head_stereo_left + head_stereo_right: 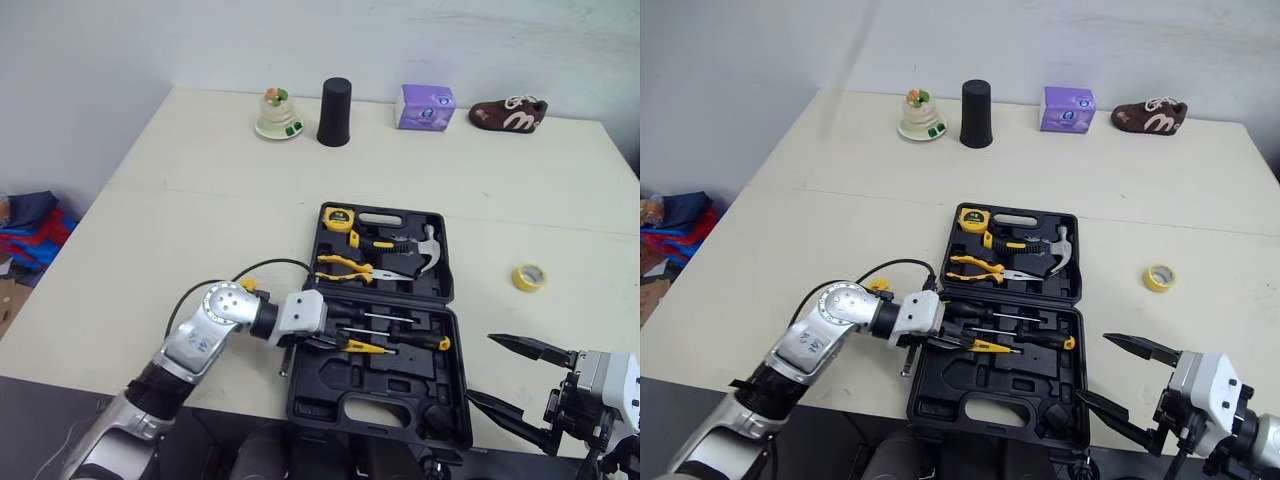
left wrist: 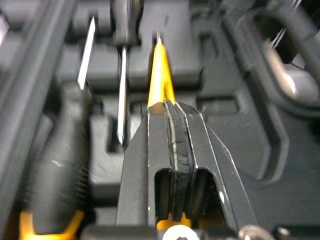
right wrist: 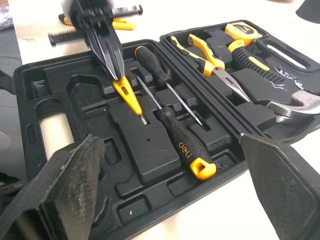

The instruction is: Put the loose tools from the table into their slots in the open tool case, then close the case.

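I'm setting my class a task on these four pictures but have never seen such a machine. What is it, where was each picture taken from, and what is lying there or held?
It is a humanoid robot with two arms, each ending in two black fingers. The two wide pictures come from cameras in its head, looking down on a table; the two close ones come from cameras on its wrists. An open tool case lies there, holding a tape measure, pliers, a hammer and screwdrivers. The left fingers are shut on a small yellow utility knife inside the case. The right fingers are open, holding nothing. A yellow tape roll lies beside the case.
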Robot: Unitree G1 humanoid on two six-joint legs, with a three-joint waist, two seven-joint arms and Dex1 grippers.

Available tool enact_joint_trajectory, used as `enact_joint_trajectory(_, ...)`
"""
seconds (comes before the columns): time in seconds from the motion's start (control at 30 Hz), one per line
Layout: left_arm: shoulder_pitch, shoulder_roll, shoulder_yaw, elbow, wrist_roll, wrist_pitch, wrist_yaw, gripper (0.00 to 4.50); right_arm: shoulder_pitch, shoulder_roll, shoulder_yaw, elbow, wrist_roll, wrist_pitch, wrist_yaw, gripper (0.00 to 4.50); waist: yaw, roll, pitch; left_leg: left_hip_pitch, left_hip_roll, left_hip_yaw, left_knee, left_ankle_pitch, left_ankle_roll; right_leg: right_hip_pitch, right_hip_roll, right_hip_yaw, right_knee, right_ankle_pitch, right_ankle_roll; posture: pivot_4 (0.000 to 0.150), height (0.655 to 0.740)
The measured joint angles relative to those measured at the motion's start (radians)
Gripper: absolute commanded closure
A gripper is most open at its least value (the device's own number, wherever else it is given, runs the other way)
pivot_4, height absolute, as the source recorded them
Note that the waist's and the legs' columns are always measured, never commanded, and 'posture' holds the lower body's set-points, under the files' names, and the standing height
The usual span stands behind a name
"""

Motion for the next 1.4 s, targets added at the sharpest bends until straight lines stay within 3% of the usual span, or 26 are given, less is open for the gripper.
enact_joint_trajectory(0.33,0.003,0.013,-0.024,-0.020,0.040,0.004,0.030,4.47,0.008,0.010,-0.006,0.013,0.000,-0.015,0.000,0.00,0.000,0.007,-0.011,0.006,0.001,0.000,0.000,-0.003,0.001,0.007,-0.002,0.000,-0.002,-0.001,-0.001,0.150,0.7400)
enact_joint_trajectory(0.47,0.028,-0.025,0.066,0.039,-0.041,-0.050,0.026,4.47,0.009,0.024,-0.092,0.102,0.001,-0.047,-0.002,0.00,0.000,0.008,-0.010,0.004,0.001,0.000,0.000,-0.003,0.001,0.004,-0.003,0.000,-0.002,-0.001,-0.001,0.150,0.7400)
enact_joint_trajectory(0.6,0.049,-0.001,0.257,0.029,-0.227,-0.073,-0.034,3.03,0.017,0.022,-0.213,0.304,-0.027,-0.162,0.049,0.00,-0.002,0.008,-0.010,0.001,0.001,0.000,-0.001,-0.003,0.001,0.001,-0.002,-0.002,-0.002,-0.001,-0.002,0.150,0.7400)
enact_joint_trajectory(0.8,0.143,0.156,0.592,0.196,-0.232,-0.175,0.085,0.24,-0.063,-0.010,-0.366,0.715,-0.103,-0.392,0.032,0.00,-0.012,0.009,-0.009,0.005,0.001,0.003,-0.003,-0.003,0.001,0.001,-0.002,-0.001,-0.002,-0.001,-0.002,0.150,0.7400)
enact_joint_trajectory(0.83,0.166,0.179,0.633,0.241,-0.219,-0.199,0.111,0.07,-0.073,-0.020,-0.390,0.777,-0.114,-0.420,0.012,0.00,-0.014,0.009,-0.009,0.005,0.001,0.003,-0.003,-0.003,0.001,0.001,-0.003,-0.001,-0.002,-0.001,-0.002,0.150,0.7400)
enact_joint_trajectory(1.0,0.237,0.299,0.816,0.527,-0.160,-0.312,0.231,0.07,-0.115,-0.073,-0.509,1.108,-0.136,-0.484,-0.166,0.00,-0.015,0.007,-0.008,0.004,-0.001,0.003,-0.007,-0.005,-0.002,-0.001,-0.008,0.000,-0.002,-0.002,-0.004,0.150,0.7400)
enact_joint_trajectory(1.17,0.268,0.395,0.947,0.748,-0.159,-0.359,0.313,0.07,-0.050,-0.111,-0.557,1.335,-0.163,-0.570,-0.262,0.00,-0.012,0.007,-0.008,0.004,-0.001,0.003,-0.010,-0.007,-0.006,-0.002,-0.010,-0.001,-0.003,-0.003,-0.005,0.150,0.7400)
enact_joint_trajectory(1.4,0.248,0.459,0.975,0.912,-0.152,-0.416,0.328,0.07,-0.019,-0.111,-0.547,1.451,-0.173,-0.668,-0.327,0.00,-0.029,0.008,-0.009,0.005,-0.001,0.004,-0.010,-0.007,-0.006,-0.001,-0.012,-0.001,-0.003,-0.002,-0.003,0.150,0.7400)
